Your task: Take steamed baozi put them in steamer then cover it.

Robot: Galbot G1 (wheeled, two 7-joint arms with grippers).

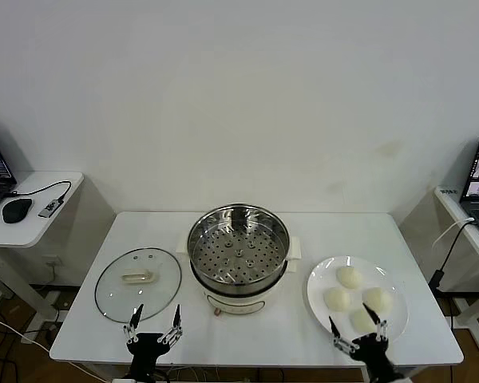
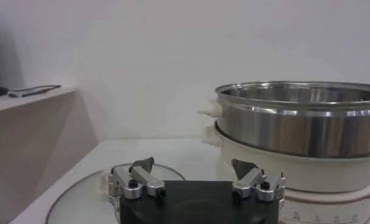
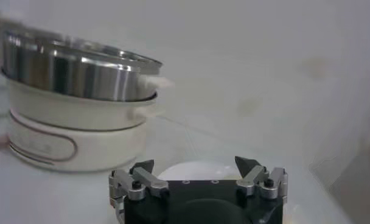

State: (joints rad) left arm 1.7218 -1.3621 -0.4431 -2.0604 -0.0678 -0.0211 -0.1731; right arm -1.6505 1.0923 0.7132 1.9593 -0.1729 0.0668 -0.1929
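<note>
**Spotter:** Nearest you, both grippers hang at the worktop's front edge. Left gripper [image 1: 153, 321] spread wide, empty, just in front of the cover [image 1: 138, 284]. Right gripper [image 1: 357, 329] also spread wide, empty, at the front rim of the plate [image 1: 316, 283].

**Operator:** Where are the task things?

**Spotter:** Steamer [image 1: 238, 254] at mid-worktop, uncovered; its perforated tray shows bare, nothing in it. Cover lies flat on the worktop toward the left edge, handle up. Four steamed baozi [image 1: 358, 300] sit clustered on the plate toward the right edge, well apart from the steamer. From your left wrist view the steamer wall [image 2: 300, 125] rises beyond the gripper [image 2: 193, 171]; from the right wrist view the steamer [image 3: 75, 103] stands off to one side past the gripper [image 3: 197, 170].

**Operator:** So which step?

**Spotter:** By my reading, the very start: no bun moved yet, cover off. You are set for the first pick.

**Operator:** What does the next move call for?

**Spotter:** Likely bring the right gripper forward over the nearest bun, descend with fingers straddling it, and close gently; soft dough will probably dent under a hard squeeze. Then lift clear of the plate rim, carry it over the steamer's tall wall and release on the tray. Leave the left gripper by the cover until all four are in.
</note>
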